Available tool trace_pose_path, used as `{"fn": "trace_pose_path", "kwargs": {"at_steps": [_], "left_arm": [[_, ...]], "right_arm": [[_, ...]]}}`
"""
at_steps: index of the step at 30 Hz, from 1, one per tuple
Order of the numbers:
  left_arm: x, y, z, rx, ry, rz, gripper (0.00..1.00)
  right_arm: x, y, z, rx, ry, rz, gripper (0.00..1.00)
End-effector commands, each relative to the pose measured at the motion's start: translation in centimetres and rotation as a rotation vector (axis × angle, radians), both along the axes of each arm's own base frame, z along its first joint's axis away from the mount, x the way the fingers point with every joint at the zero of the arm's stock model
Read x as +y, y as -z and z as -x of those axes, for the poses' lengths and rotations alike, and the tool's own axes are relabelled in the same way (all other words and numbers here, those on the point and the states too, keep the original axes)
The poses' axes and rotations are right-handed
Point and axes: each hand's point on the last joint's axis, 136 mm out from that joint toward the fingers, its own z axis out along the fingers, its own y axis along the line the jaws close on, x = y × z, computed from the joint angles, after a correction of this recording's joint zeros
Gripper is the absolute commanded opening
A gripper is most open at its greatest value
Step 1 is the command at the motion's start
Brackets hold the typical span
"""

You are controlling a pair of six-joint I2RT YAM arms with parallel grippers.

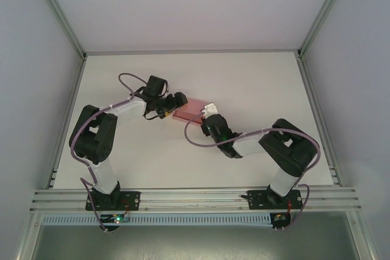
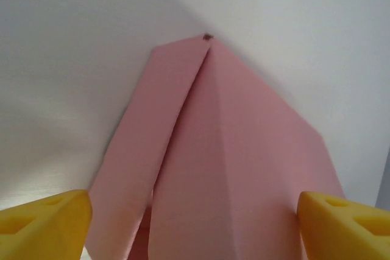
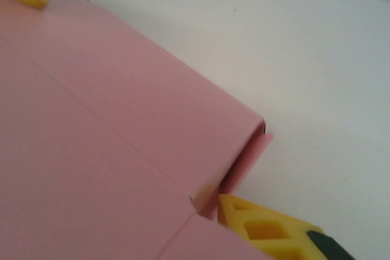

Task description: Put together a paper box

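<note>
At the middle of the white surface point(image 1: 262, 83), a pink thin-card paper box point(image 1: 190, 111) is lying partly folded between both grippers.
The left gripper point(image 2: 195, 214) is straddling it, spread wide; the right gripper point(image 1: 209, 114) is nudging one yellow fingertip point(image 3: 259, 226) against its folded corner, its spread impossible to tell. An uneven squeeze would risk buckling the card or skidding it away.

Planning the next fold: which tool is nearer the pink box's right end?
Right. The right tool sits at that end of the pink paper box, one fingertip by its flap; the left tool straddles the opposite, left end.
</note>
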Motion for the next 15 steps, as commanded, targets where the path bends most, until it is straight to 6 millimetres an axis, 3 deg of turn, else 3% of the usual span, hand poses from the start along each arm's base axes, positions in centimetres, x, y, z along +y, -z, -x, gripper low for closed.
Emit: {"fn": "trace_pose_path", "kwargs": {"at_steps": [1,8,13,15], "left_arm": [[1.4,2.9,1.1,0.046,-0.006,-0.088,0.86],[1.4,3.9,1.5,0.058,0.005,-0.085,0.86],[1.3,3.9,1.5,0.051,0.018,-0.086,0.86],[1.2,3.9,1.6,0.05,0.025,-0.084,0.86]], "right_arm": [[0.7,-1.6,0.9,0.031,-0.066,-0.06,0.38],[0.3,-1.4,3.5,0.176,-0.217,-0.119,0.64],[-0.7,-0.6,6.5,0.282,-0.306,-0.086,0.97],[-1.6,-1.0,7.0,0.289,-0.297,-0.098,0.98]]}}
